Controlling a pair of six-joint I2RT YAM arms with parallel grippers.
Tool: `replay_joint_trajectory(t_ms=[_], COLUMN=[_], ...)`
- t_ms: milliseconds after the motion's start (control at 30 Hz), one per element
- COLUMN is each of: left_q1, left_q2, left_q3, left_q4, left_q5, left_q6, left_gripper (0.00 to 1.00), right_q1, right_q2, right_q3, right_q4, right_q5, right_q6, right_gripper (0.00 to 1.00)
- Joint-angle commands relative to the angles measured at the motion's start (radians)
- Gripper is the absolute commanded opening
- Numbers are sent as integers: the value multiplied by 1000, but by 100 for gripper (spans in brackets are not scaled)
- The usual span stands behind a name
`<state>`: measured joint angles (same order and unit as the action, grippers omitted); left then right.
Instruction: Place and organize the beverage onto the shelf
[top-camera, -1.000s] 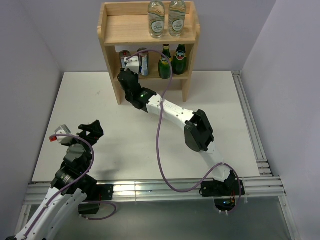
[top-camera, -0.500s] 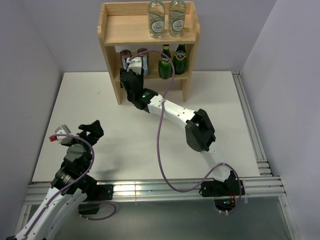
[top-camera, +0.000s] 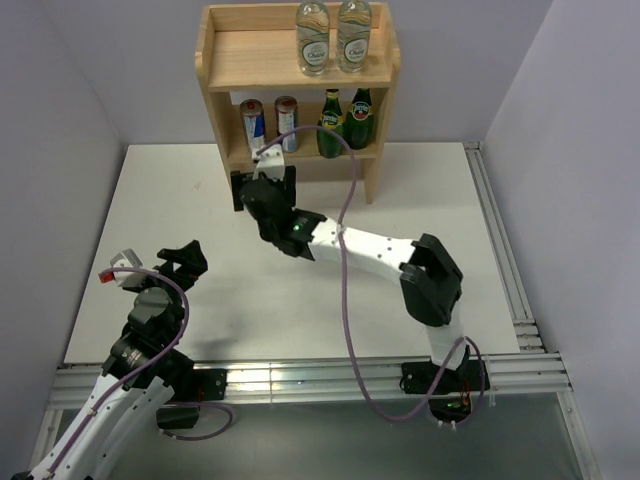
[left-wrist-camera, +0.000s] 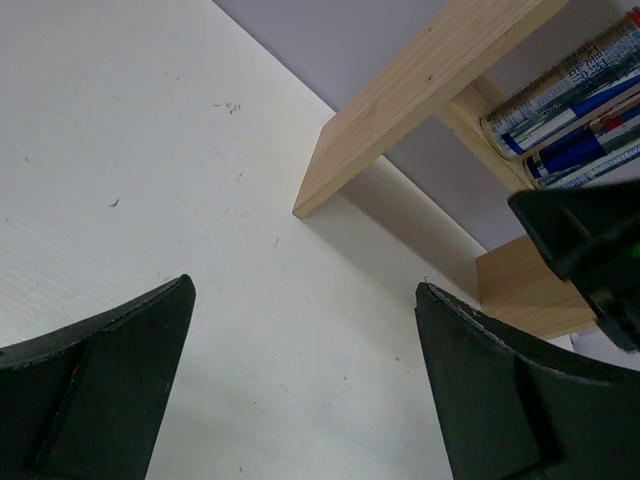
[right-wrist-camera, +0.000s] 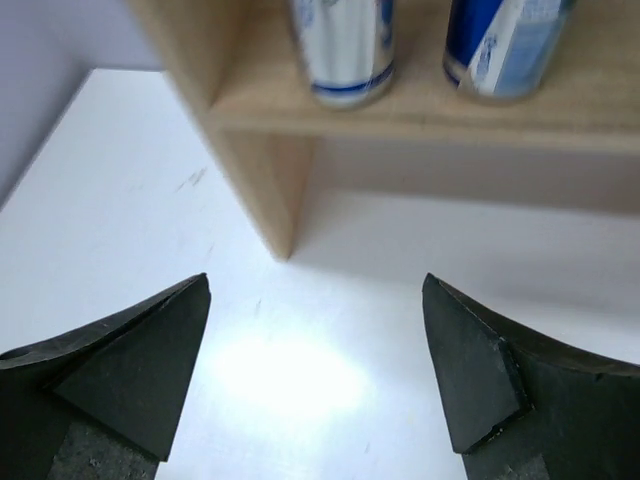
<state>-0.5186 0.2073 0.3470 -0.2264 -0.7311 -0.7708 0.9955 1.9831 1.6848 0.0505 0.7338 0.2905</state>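
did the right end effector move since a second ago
Yes. The right end effector backed out of the shelf's middle tier toward the table's near edge, and now stands open and empty, with both cans left on that tier.

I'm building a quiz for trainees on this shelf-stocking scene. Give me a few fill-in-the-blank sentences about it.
The two water bottles stand on the ___ board of the shelf. On the middle tier, the cans stand to the ___ of the green bottles. The right gripper is open and holds ___.
Missing words: top; left; nothing.
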Motion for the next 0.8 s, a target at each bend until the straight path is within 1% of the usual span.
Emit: replay_joint_trajectory(t_ms=[0, 67, 100, 133, 167, 200, 233, 267, 300, 367, 400, 533, 600, 667, 767], left_q1=[-1, -3, -1, -1, -1, -3, -3, -3, -1, -1, -1, -1, -3, -1, -3], left_q2=[7, 9, 7, 1, -2, -6, -12, -13, -14, -14, -14, -8, 6, 32, 50], left_q3=[6, 3, 1, -6, -12, -19, -25, -23, -20, -8, -3, 13, 24, 46, 55], left_q4=[19, 25, 35, 60, 84, 107, 148, 162, 176, 217, 252, 346, 377, 383, 404], left_q5=[-7, -4, 15, 28, 53, 97, 120, 139, 186, 229, 252, 378, 404, 426, 453], left_q6=[21, 24, 31, 37, 62, 76, 88, 100, 106, 122, 123, 148, 156, 159, 160], left_gripper=[99, 99, 99, 99, 99, 99, 99, 99, 99, 99, 99, 99, 99, 99, 99], right_q1=[60, 115, 135, 178, 199, 221, 260, 276, 293, 313, 315, 325, 328, 327, 328], right_q2=[-171, -280, -320, -404, -449, -493, -579, -622, -701, -780, -852, -983, -1032, -1052, -1066], right_q3=[-127, -213, -302, -347, -393, -483, -526, -563, -632, -684, -729, -780, -789, -798, -795], right_q4=[46, 51, 51, 46, 39, 38, 37, 7, -9, -75, -81, -148, -170, -158, -207], right_q5=[96, 146, 214, 252, 281, 344, 381, 424, 478, 501, 506, 587, 607, 627, 659], right_q6=[59, 70, 81, 88, 96, 101, 104, 116, 142, 182, 193, 199, 210, 185, 222], right_gripper=[93, 94, 94, 94, 94, 94, 94, 94, 94, 94, 94, 94, 94, 94, 94])
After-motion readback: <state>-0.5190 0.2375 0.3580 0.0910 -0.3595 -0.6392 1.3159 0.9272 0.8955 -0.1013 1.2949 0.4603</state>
